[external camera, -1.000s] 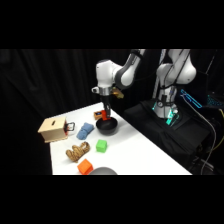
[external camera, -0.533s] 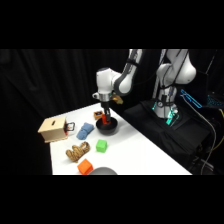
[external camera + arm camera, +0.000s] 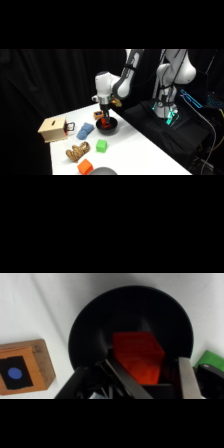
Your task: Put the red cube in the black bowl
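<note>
The black bowl (image 3: 107, 127) sits at the table's far middle. In the wrist view the black bowl (image 3: 90, 331) fills the middle of the picture. The red cube (image 3: 137, 355) lies inside it, and shows as a red spot (image 3: 103, 123) in the side view. My gripper (image 3: 104, 118) reaches down into the bowl from straight above. In the wrist view the gripper (image 3: 149, 363) straddles the cube with its jaws open. A dark gap separates the cube from the right finger (image 3: 187, 376).
A green cube (image 3: 101, 145) lies just in front of the bowl, also at the wrist view's right edge (image 3: 212, 359). A small wooden block with a blue dot (image 3: 22, 371) lies beside the bowl. Wooden box (image 3: 52, 129), blue object (image 3: 85, 131), brown toy (image 3: 77, 151), orange cube (image 3: 85, 166) and grey dish (image 3: 102, 171) stand left and front.
The gripper has moved left and down, from above the bowl's far side to inside the bowl, bringing the red cube with it.
</note>
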